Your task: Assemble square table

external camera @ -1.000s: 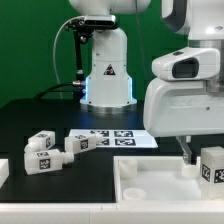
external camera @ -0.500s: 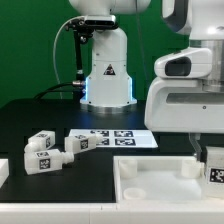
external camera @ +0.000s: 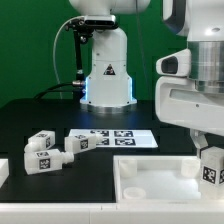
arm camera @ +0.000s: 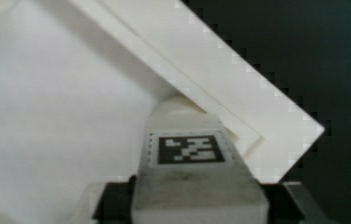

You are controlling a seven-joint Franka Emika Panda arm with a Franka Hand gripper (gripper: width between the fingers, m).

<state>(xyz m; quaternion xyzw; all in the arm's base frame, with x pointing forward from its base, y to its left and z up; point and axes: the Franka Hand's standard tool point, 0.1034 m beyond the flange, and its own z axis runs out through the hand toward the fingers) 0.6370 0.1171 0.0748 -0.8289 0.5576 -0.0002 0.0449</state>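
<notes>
My gripper [external camera: 209, 156] is at the exterior view's right edge, shut on a chunky white table leg [external camera: 211, 168] with a black-and-white tag. It holds the leg over the right part of the white square tabletop [external camera: 150, 188], which lies flat in the foreground. In the wrist view the leg [arm camera: 193, 160] sits between my dark fingers [arm camera: 119, 203], above the tabletop's corner [arm camera: 243, 95]. Three more tagged legs [external camera: 40, 152] [external camera: 80, 144] lie on the black table at the left.
The marker board [external camera: 116, 137] lies behind the tabletop, in front of the robot base [external camera: 107, 70]. A white piece [external camera: 3, 172] shows at the exterior view's left edge. A green wall stands at the back.
My gripper has closed on the leg. The other parts have not moved.
</notes>
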